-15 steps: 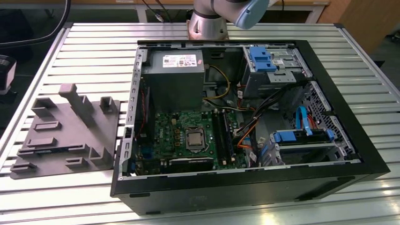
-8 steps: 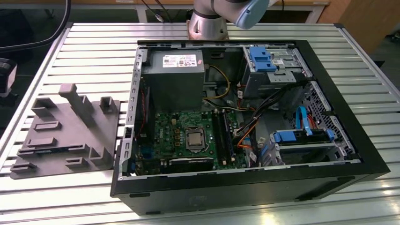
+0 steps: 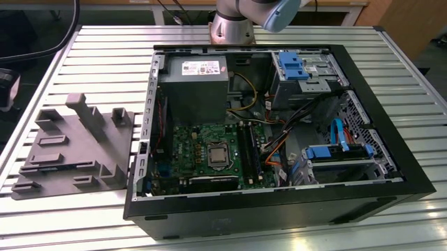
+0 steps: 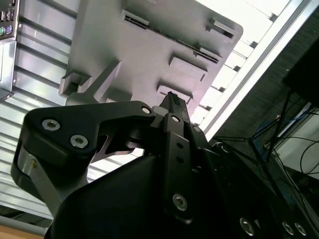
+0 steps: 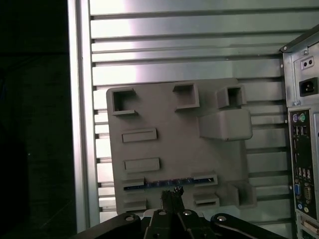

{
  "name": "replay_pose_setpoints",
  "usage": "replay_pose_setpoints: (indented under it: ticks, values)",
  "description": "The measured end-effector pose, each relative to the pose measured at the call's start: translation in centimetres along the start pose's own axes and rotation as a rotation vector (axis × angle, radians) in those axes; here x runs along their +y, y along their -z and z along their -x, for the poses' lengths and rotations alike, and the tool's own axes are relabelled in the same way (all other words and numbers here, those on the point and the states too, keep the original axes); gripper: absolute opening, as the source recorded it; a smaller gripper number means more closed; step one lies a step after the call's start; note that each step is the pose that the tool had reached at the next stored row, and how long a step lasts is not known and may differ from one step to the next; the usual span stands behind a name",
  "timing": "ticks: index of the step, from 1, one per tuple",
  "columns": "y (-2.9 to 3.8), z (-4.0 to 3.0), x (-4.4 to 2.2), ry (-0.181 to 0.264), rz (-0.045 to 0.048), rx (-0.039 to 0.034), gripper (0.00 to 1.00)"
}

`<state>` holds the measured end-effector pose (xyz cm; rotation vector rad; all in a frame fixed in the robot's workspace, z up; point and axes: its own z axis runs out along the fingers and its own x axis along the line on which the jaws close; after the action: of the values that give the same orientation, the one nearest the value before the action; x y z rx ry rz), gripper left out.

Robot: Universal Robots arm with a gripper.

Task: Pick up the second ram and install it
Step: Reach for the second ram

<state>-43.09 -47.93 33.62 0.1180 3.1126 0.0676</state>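
In first wrist view: second ram (image 5: 159, 184) flat in a long slot of grey tray (image 5: 164, 119), by the edge away from the tall blocks; thin dark strip w/ bluish glint; not yet lifted. Claw (image 5: 172, 193) clenched, tips pressed together, nothing gripped; lined up w/ approx. the ram's middle, hovering over it, seemingly clear of tray. Same in second wrist view: claw (image 4: 172, 97) closed up, tray (image 4: 124, 55) beyond the tips. In exterior view: tray (image 3: 70, 151) on slatted table (image 3: 91, 47), at 9 o'clock of opened PC case (image 3: 279, 209); arm (image 3: 231, 23) at case's 12 o'clock; green motherboard (image 3: 202, 141) inside, toward 8 o'clock.
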Motion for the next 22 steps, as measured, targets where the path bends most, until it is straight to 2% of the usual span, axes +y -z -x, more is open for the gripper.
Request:
replay_pose_setpoints:
  ticks: [22]
  values:
    - [-1.41, 0.00, -0.66, 0.000, 0.0000, -0.0001, 0.11]
